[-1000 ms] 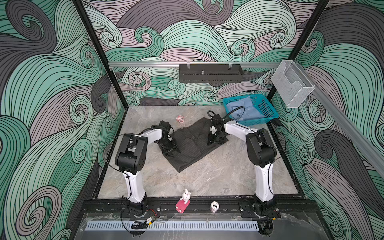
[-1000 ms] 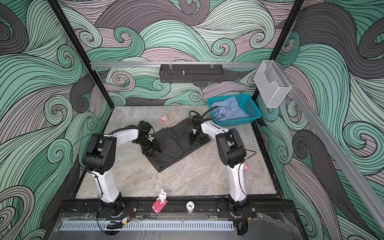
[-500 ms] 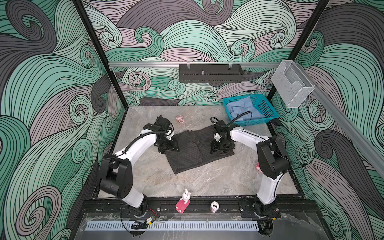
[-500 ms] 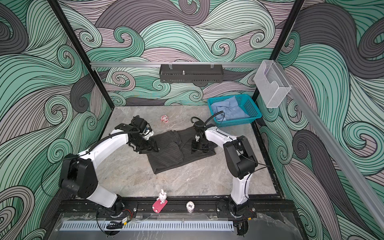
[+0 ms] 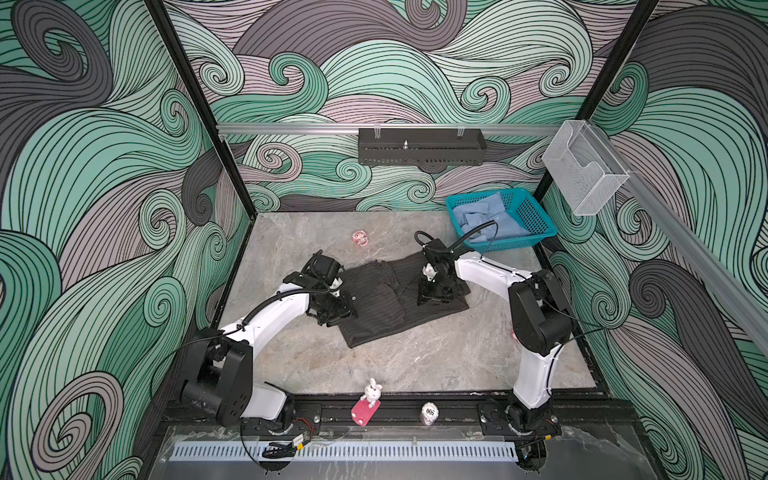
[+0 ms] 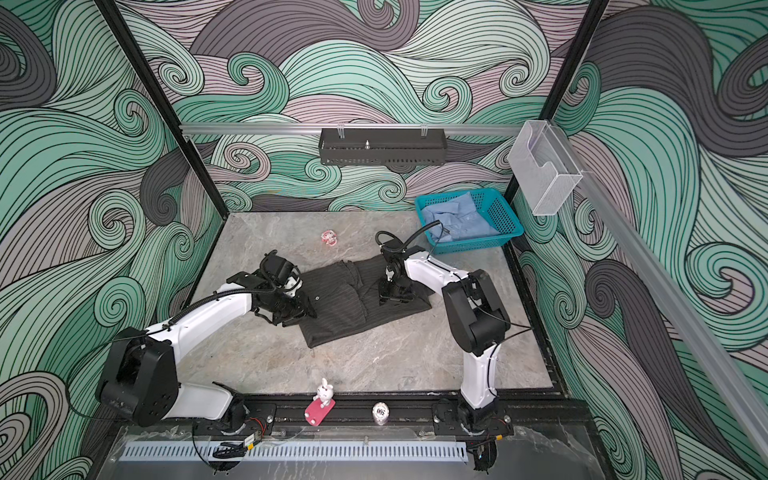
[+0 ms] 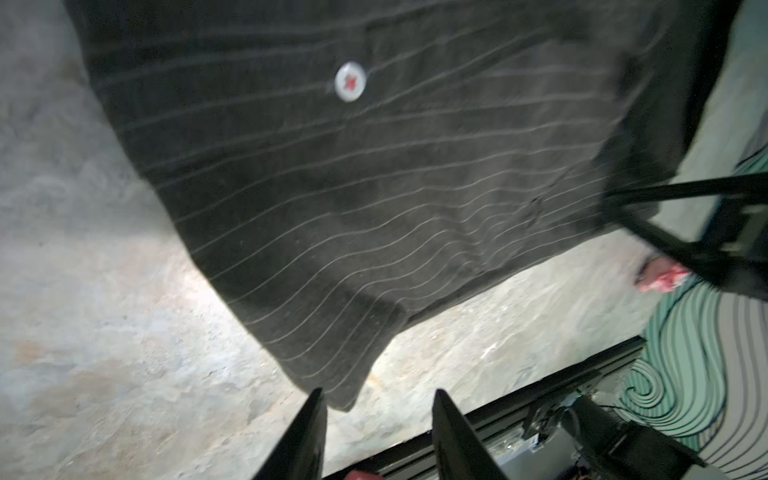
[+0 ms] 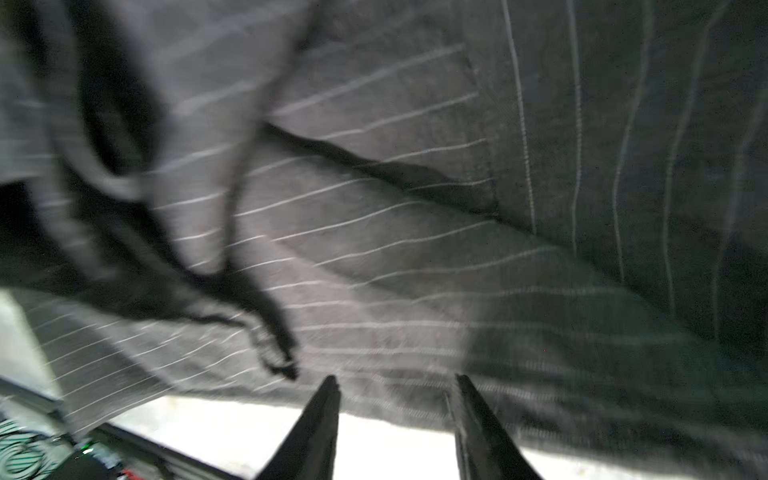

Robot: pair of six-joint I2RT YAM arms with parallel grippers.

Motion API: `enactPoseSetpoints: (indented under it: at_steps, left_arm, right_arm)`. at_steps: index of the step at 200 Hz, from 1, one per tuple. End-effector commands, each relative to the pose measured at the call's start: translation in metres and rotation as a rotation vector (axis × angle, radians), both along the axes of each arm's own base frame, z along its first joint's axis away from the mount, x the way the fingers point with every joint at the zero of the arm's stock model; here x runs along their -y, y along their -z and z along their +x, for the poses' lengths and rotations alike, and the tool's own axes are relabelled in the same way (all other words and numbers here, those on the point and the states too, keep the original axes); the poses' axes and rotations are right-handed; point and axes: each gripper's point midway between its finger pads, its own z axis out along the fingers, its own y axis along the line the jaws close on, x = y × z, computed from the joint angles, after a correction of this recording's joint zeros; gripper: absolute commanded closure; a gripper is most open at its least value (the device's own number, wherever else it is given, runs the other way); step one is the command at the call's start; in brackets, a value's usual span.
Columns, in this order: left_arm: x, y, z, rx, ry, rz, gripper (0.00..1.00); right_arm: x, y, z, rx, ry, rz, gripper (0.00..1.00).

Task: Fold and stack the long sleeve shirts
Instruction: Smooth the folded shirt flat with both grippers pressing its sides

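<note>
We are mid-fold on the dark shirt (image 5: 386, 299), which lies part-folded at the middle of the bench (image 5: 415, 361). The blue shirt (image 5: 490, 220) sits in the basket (image 5: 536, 224) at the far right corner. The left pincer (image 7: 378, 392) and right pincer (image 8: 395, 378) stand part open and empty at opposite hems. Next, we judge, both should grip an edge and fold evenly. The bench is grey and marbled, and the walls carry wave patterns.

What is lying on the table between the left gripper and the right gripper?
The dark pinstriped shirt, partly folded, covers the stretch between the left gripper and the right gripper; both top views show it.
</note>
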Motion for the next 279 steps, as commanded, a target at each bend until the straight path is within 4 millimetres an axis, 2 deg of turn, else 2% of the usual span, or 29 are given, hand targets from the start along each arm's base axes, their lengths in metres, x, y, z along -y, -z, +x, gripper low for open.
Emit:
enactPoseSetpoints:
  at_steps: [1,16,34,61,89,114,126,145,168,188,208,220,233,246,264,279]
  left_arm:
    - [0.024,-0.01,0.02,0.024,-0.024,-0.077,0.59]
    - [0.035,0.006,0.022,-0.014,-0.016,-0.076,0.62]
    - [0.044,0.027,0.02,-0.061,-0.013,-0.091,0.66]
    - [0.041,0.051,0.0,-0.146,0.004,-0.064,0.74]
    - [0.013,0.063,-0.037,-0.216,0.038,0.038,0.75]
    - [-0.02,0.085,-0.075,-0.331,0.039,0.156,0.75]
    - [-0.035,0.097,-0.083,-0.367,-0.001,0.176,0.75]
    - [-0.054,0.104,-0.083,-0.383,-0.053,0.215,0.75]
    - [-0.063,0.1,-0.074,-0.377,-0.079,0.221,0.75]
    - [-0.063,0.086,-0.066,-0.342,-0.076,0.202,0.73]
    - [-0.051,0.057,-0.055,-0.266,-0.063,0.121,0.63]
    - [-0.046,0.029,-0.046,-0.178,-0.065,0.077,0.56]
    - [-0.048,0.007,-0.037,-0.098,-0.082,0.076,0.49]
    - [-0.053,-0.007,-0.023,-0.022,-0.105,0.087,0.46]
    - [-0.057,-0.009,-0.003,0.042,-0.128,0.085,0.43]
    - [-0.058,0.002,0.011,0.005,-0.132,0.075,0.43]
  right_arm:
    - [0.014,0.028,-0.01,-0.066,0.005,-0.063,0.62]
    - [0.015,0.035,-0.013,-0.084,0.01,-0.066,0.67]
    - [0.016,0.035,-0.013,-0.083,0.018,-0.062,0.68]
    - [0.019,0.037,-0.013,-0.099,0.031,-0.051,0.68]
    - [0.021,0.037,-0.013,-0.111,0.041,-0.042,0.68]
    - [0.021,0.035,-0.013,-0.114,0.042,-0.04,0.68]
    - [0.022,0.034,-0.015,-0.114,0.041,-0.039,0.68]
    - [0.024,0.034,-0.015,-0.114,0.045,-0.042,0.68]
    - [0.024,0.034,-0.017,-0.12,0.042,-0.041,0.68]
    - [0.024,0.031,-0.017,-0.111,0.04,-0.04,0.68]
    - [0.023,0.028,-0.017,-0.106,0.038,-0.033,0.68]
    - [0.023,0.026,-0.016,-0.104,0.038,-0.029,0.68]
    - [0.022,0.024,-0.016,-0.101,0.038,-0.022,0.68]
    - [0.021,0.022,-0.016,-0.097,0.036,-0.016,0.68]
    - [0.017,0.014,-0.014,-0.077,0.033,0.002,0.68]
    - [0.014,0.004,-0.011,-0.054,0.03,0.021,0.67]
